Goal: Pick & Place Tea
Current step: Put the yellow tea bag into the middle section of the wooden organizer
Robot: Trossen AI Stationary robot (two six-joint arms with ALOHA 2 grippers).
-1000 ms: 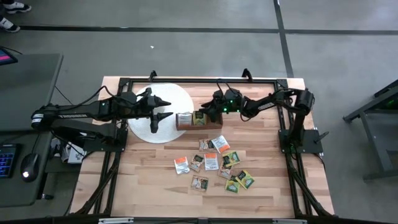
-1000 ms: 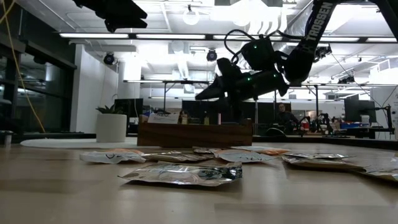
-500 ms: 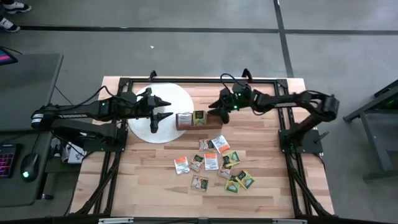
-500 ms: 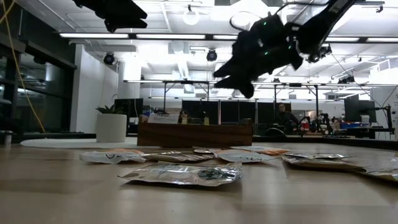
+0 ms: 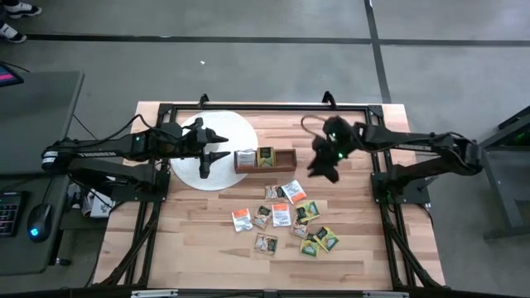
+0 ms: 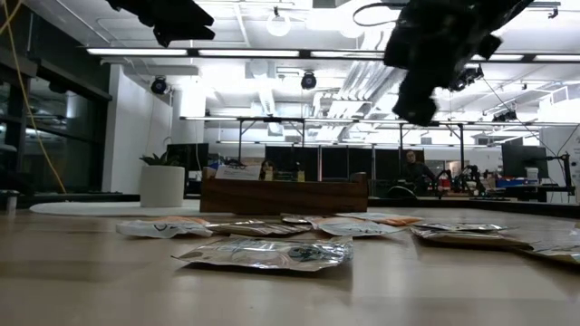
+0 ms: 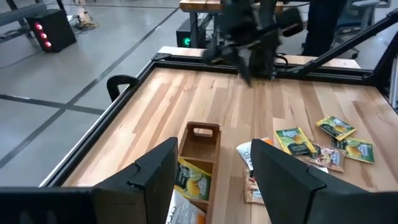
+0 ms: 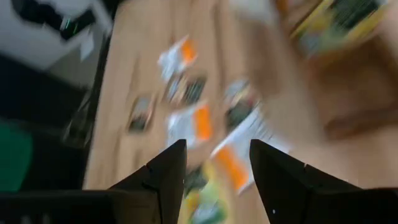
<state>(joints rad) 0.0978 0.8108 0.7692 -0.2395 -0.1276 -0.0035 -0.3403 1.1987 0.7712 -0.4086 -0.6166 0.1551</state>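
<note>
The right end effector (image 5: 325, 170) hangs in the air beyond the empty end of the wooden box (image 5: 265, 160), its fingers (image 8: 166, 171) spread apart with nothing between them. This looks like the reach for the next sachet: the next move calls for coming down over one packet at the edge of the scatter, squaring the fingers to it and closing on its thin edge.

The left end effector (image 5: 217, 154) waits over the white disc (image 5: 214, 149), at the other end of the box, its fingers (image 7: 155, 174) also apart and empty.

The tea sachets (image 5: 286, 217) lie flat and loose on the worktop (image 5: 199, 240), spread out from just beside the box's long side, several overlapping. A few already sit in the box: a green-and-yellow one (image 7: 191, 179) in the middle compartment, others at the disc end, while the compartment nearest the right end effector is empty.
</note>
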